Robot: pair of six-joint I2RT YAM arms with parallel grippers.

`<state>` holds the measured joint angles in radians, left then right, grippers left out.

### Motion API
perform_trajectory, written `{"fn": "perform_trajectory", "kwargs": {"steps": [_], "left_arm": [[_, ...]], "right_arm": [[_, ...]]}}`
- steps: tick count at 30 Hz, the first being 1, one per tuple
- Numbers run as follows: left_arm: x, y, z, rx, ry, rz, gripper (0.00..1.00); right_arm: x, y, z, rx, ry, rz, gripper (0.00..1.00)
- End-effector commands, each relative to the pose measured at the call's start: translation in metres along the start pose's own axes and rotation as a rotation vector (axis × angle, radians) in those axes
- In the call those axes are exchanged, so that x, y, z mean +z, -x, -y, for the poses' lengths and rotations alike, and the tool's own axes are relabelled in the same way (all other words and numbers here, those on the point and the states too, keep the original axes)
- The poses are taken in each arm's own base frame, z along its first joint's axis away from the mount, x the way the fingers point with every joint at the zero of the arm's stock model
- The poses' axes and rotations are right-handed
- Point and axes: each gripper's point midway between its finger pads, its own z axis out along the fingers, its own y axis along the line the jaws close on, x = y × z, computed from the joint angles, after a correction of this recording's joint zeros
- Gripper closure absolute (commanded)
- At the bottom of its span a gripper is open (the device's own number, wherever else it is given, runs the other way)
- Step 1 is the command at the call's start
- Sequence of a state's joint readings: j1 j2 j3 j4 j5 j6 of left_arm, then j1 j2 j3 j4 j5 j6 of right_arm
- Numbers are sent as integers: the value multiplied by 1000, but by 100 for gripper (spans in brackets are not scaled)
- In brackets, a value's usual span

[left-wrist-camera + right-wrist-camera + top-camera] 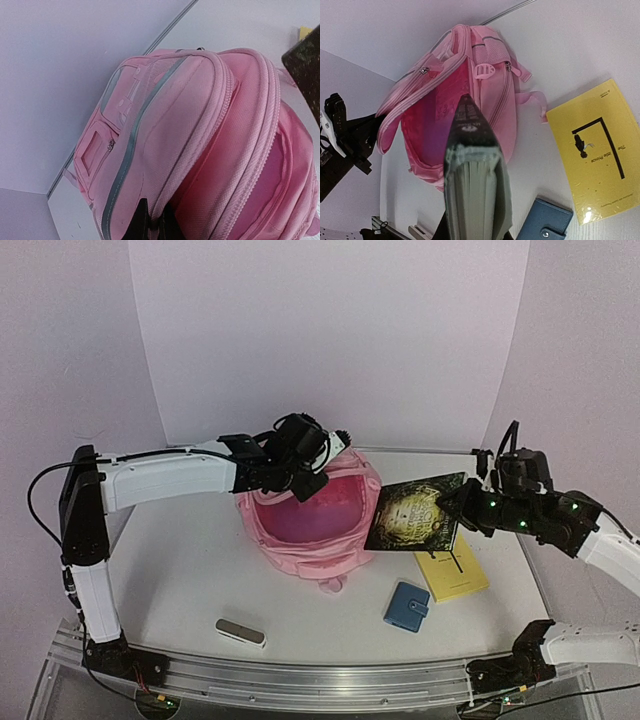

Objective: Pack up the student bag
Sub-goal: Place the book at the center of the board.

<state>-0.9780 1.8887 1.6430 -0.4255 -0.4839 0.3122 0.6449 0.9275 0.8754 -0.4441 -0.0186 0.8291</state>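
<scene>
My left gripper (308, 483) is squeezed tight on the back edge of the student bag (310, 535), right by the zip. In my left wrist view, my dark fingers (144, 220) pinch the pink cloth there. The bag sits in the middle of the white table (180, 570), close to the back wall. Its big mouth faces up and is open, so I can see the darker pink inside. A grey strip (131, 145) runs down its front, next to a small zip pocket (97, 150). My right gripper (462, 505) is closed on a dark book (415, 512) with a gold round picture on its cover. I hold the book up off the table and tilted, just to the right of the bag, with its left edge close to the bag's side. In my right wrist view, the book's pages point at the open bag. A yellow book (455, 570) lies flat on the table, partly under the dark one. A blue wallet (407, 606) lies just beside the yellow book, nearer to me. A small grey flat thing (240, 631) lies near the front edge, well apart from the bag.
</scene>
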Motion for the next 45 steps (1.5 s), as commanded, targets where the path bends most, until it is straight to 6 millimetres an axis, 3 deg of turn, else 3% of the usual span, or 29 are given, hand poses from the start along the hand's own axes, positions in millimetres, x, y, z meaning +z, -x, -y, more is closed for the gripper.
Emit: {"fn": "perform_trajectory", "kwargs": {"steps": [1,4,7,16,23,28,34,43,45], "left_arm": [[-58,74,-47,-146,35,214,100],[-67,82,-46,-168,-5,242,100],[-77,90,-40,-196,-74,274,100],[-92,105,-23,-255,-212,309,100],[-96,111,-15,-299,-280,329,100],[-98,111,-12,-325,-307,325,100],[-97,107,-7,-340,-330,313,100],[-95,100,-10,-369,-332,281,100],[-94,98,-11,-386,-338,273,100]], "right_arm": [[-5,18,-61,142,302,44,100],[0,14,-64,208,352,32,100],[12,11,-54,272,327,36,100],[43,26,-49,384,320,141,100],[64,37,-45,520,321,326,100],[91,15,-61,580,274,398,100],[108,-14,-58,707,223,570,100],[175,-33,-60,694,124,643,100],[188,-35,-59,694,107,664,86]]}}
